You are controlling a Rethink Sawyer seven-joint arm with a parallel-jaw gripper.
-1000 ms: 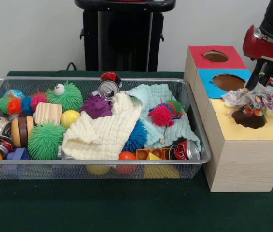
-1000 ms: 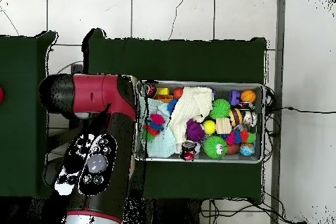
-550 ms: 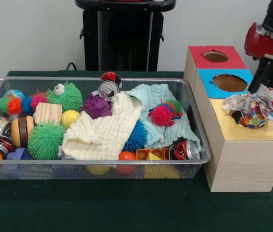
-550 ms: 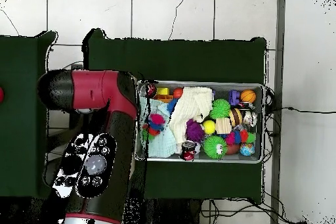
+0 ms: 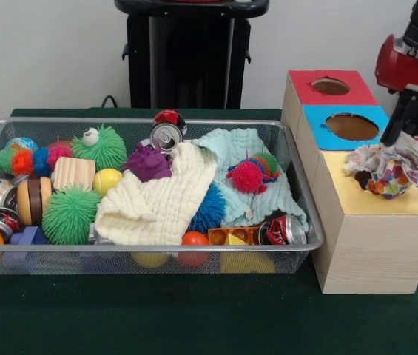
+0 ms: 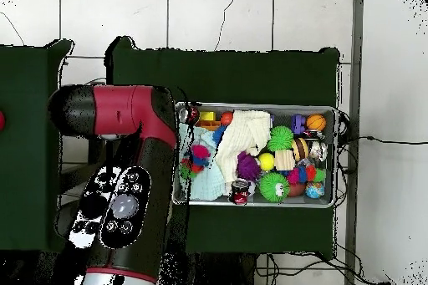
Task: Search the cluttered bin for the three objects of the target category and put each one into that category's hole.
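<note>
— What does the near side show?

— The large shallow silver wire-mesh bin [image 5: 68,249] lies just as it did a second ago: spiky rubber balls, crushed cans, a cream waffle cloth [image 5: 160,200] and a pale teal cloth [image 5: 242,159], none of them shifted. No spotted wrapper shows among them (one could be hidden under the cloths).

— And beside the bin?

— The change is on the pale wooden box with the yellow top [image 5: 371,244]. The crumpled white paper wad with coloured spots [image 5: 395,168] hung above the round hole [image 5: 362,180] a second ago. Now it is over the hole, covering all but a dark sliver at the hole's left edge.

— Is it through?

— Not yet; most of it bulges above the yellow top, so it probably needs a release.

— The tool?

— The black gripper [image 5: 390,137] on the red arm stands at the wad's upper edge, a little higher than before. Whether it is clamped on the paper or has let go cannot be told. From overhead, the arm [image 6: 125,123] hides the boxes.

— Farther back?

— The blue-topped box [image 5: 319,137] and red-topped box [image 5: 301,85] are untouched.
</note>
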